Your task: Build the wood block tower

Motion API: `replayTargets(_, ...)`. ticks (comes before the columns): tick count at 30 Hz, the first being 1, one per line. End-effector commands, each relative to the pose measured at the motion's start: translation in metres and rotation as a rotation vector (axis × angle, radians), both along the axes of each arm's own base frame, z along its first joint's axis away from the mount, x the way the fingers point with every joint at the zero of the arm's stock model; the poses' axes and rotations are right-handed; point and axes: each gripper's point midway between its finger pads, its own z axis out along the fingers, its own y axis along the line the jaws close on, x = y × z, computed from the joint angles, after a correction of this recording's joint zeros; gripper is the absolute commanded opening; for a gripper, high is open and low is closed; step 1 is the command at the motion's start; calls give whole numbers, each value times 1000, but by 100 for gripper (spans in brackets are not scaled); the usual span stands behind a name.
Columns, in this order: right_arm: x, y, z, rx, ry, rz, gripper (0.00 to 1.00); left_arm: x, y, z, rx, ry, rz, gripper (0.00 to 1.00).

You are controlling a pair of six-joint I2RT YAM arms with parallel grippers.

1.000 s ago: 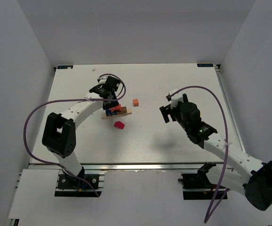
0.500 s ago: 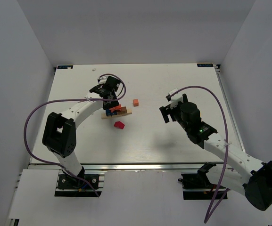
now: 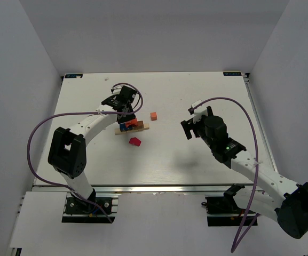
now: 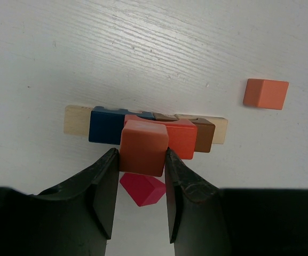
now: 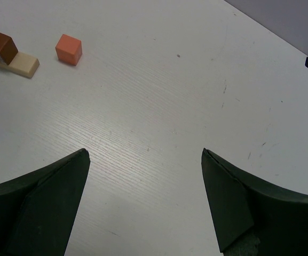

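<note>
Placement: left gripper, closed partway on an orange block, hangs over the wood block tower; best lowered squarely and released gently; right gripper stands wide open, empty

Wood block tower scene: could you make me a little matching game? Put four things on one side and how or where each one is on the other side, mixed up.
Column one
A. left gripper
B. right gripper
C. blue block
D. lone orange block

Column two
1. lies by itself on the table, apart from the stack
2. wide open, nothing between its fingers
3. closed on an orange-brown block
4. sits in the stack

Pairs: A-3, B-2, C-4, D-1
</note>
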Motion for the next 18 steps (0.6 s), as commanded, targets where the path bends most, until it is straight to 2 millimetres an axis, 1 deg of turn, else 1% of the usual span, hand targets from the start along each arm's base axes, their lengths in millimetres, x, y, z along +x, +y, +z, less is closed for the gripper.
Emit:
replayTargets(1, 0, 0, 7, 25, -15, -3, 89, 10, -7, 26, -38, -67, 2, 26)
replayTargets(2, 0, 0, 7, 27, -16, -2, 89, 10, -6, 26, -36, -69, 7, 27)
replayTargets(4, 0, 0, 7, 27, -16, -2, 89, 10, -6, 29, -41, -77, 7, 32)
replayTargets(7, 1, -1, 7, 21, -18, -9, 89, 9, -6, 30, -45, -80, 2, 35)
replayTargets(10, 1, -2, 7, 20, -18, -10, 89, 9, -7, 30, -45, -79, -2, 46)
replayTargets(14, 0, -1, 6, 20, -18, -6, 89, 9, -8, 28, -45, -70, -5, 47)
replayTargets(18, 0, -1, 8, 23, -20, -6, 89, 8, -8, 29, -48, -74, -5, 52)
